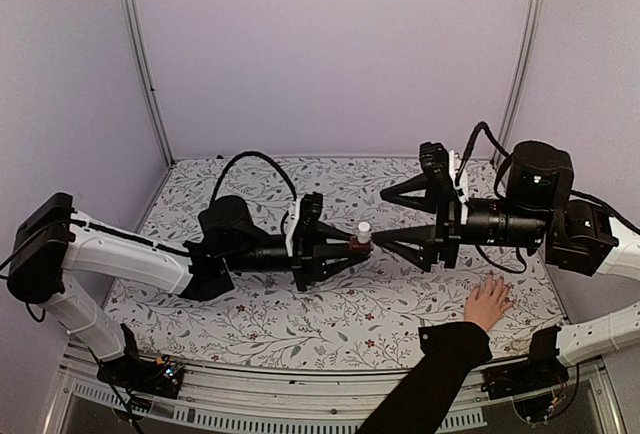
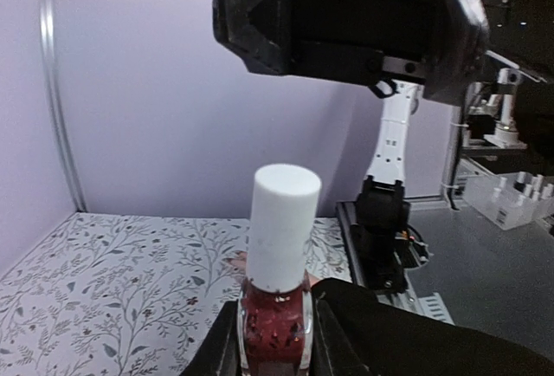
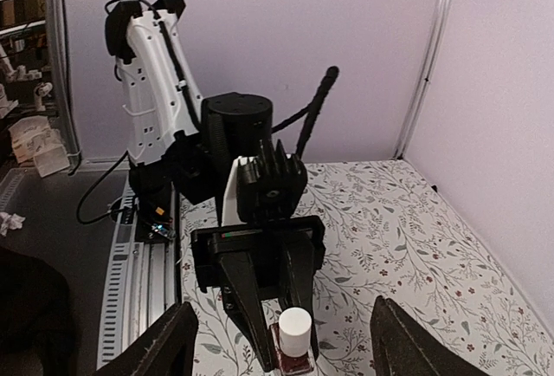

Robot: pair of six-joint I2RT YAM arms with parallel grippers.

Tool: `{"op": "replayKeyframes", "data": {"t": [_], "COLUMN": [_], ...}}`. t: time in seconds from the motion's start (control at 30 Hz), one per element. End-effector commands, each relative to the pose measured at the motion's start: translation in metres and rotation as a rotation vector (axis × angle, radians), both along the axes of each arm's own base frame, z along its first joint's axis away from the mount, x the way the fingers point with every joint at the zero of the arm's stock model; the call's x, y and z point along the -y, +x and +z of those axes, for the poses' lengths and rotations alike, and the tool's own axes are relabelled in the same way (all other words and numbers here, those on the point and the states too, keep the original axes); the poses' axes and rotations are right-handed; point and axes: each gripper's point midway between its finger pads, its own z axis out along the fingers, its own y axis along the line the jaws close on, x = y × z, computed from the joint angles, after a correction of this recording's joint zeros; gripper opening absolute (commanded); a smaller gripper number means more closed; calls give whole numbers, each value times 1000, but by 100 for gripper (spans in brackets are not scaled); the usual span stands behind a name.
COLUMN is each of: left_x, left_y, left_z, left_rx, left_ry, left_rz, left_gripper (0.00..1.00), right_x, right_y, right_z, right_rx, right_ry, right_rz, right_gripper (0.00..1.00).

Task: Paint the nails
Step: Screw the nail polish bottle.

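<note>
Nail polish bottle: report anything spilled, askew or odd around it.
Nothing stands out. The dark-red nail polish bottle sits capped in the shut left tool, with no polish on the floral table. The right tool is open, facing the white cap, and the person's hand lies flat at the near right.

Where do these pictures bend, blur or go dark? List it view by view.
Top external: soft even light; the wide lens splays the frame posts apart toward the top. Left wrist: bottle and white cap crisp, no glare; the black housing overhead shows little detail. Right wrist: its own fingers at the bottom edge are dark and soft.
</note>
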Motion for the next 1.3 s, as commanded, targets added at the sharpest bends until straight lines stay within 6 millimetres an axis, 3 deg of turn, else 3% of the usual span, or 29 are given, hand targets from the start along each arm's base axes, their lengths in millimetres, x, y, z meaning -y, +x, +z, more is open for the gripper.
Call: {"op": "replayKeyframes", "data": {"t": [0.0, 0.27, 0.6, 1.0, 1.27], "left_x": [-1, 0, 3, -1, -6], "left_y": [-52, -78, -78, -74, -57], "left_z": [12, 12, 11, 15, 34], "left_rx": [39, -9, -28, -29, -2], "left_ry": [9, 16, 25, -10, -100], "left_rz": [-353, -573, -602, -575, -442], "left_gripper": [0, 0, 0, 0, 0], "right_x": [-2, -13, -22, -27, -29], "right_y": [-44, -62, -72, -74, -64], "right_z": [-4, -19, -35, -38, -45], "right_rx": [9, -16, -45, -60, -73], "right_ry": [-83, -198, -271, -269, -225], "right_rz": [264, 414, 479, 501, 428], "right_gripper": [69, 59, 40, 1, 0]}}
